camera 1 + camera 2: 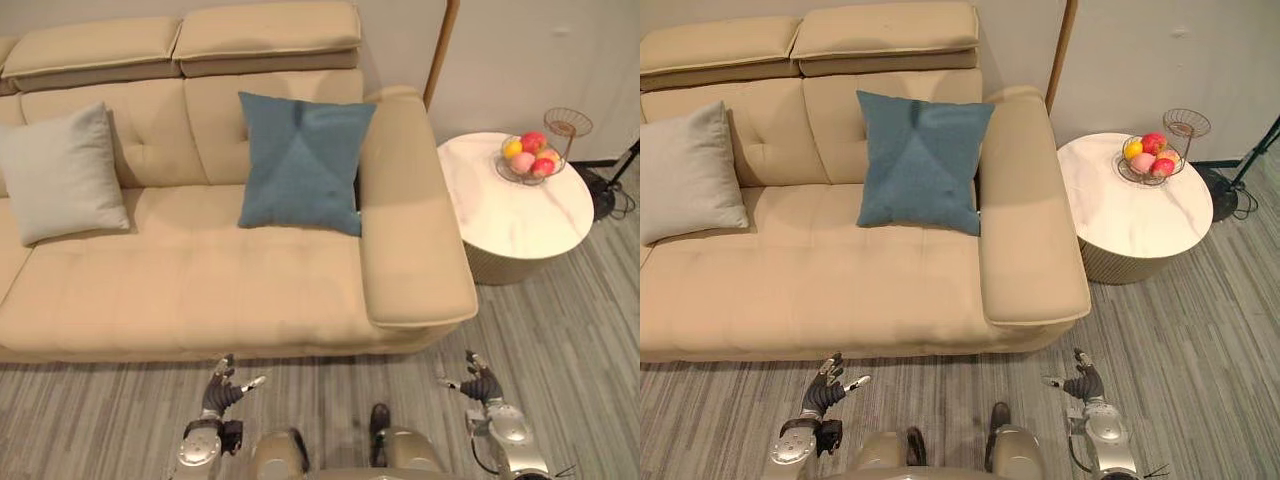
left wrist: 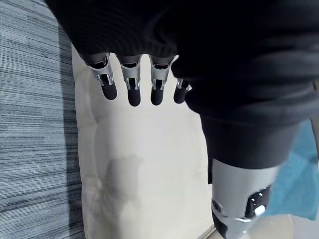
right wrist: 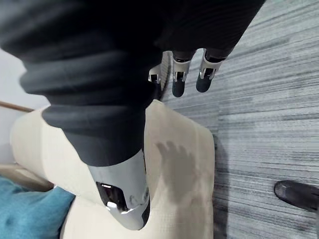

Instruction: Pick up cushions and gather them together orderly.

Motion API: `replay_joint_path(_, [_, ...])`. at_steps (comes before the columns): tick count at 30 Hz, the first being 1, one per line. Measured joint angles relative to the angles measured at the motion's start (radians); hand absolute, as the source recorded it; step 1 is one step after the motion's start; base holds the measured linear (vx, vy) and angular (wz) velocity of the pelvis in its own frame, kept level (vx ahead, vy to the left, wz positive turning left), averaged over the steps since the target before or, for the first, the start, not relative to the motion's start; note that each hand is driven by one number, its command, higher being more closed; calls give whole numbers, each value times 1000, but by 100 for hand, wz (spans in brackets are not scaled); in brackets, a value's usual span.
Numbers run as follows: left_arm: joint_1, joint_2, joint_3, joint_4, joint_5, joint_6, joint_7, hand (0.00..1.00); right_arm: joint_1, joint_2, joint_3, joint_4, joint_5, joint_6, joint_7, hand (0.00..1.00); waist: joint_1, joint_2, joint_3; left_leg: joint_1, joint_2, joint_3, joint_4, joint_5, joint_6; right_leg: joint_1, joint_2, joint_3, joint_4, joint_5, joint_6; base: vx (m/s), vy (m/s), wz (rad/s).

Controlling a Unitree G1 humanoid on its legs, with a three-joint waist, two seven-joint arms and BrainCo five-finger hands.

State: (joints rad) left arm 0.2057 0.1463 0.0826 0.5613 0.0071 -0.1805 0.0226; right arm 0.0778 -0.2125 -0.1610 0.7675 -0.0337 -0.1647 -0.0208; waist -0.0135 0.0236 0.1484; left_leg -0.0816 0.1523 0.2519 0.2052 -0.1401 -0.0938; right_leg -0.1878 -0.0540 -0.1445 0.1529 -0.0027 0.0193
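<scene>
Blue cushion [image 1: 302, 160]: leans upright on the sofa [image 1: 200, 280] backrest, beside the armrest.
Grey cushion [image 1: 60, 172]: propped at the far left, well apart, so the pair is not gathered.
Left robot hand [image 1: 222, 390]: low before the sofa, fingers relaxed, empty.
Right robot hand [image 1: 480, 383]: likewise spread, seemingly empty.

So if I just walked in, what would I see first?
Probably the blue cushion, propped against the back of the big beige sofa near its right armrest. Next, the wire bowl of bright fruit on the round white table beside the sofa. A grey cushion leans at the sofa's left.
</scene>
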Motion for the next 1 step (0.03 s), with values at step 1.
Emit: replay_joint_path(1, [-1, -1, -1, 0, 1, 1, -1, 0, 11, 1, -6, 0, -8, 0, 1, 0, -1, -4, -2, 11, -11, -2, -23, 6, 6, 25, -5, -5, -39, 28, 1, -71, 72, 3])
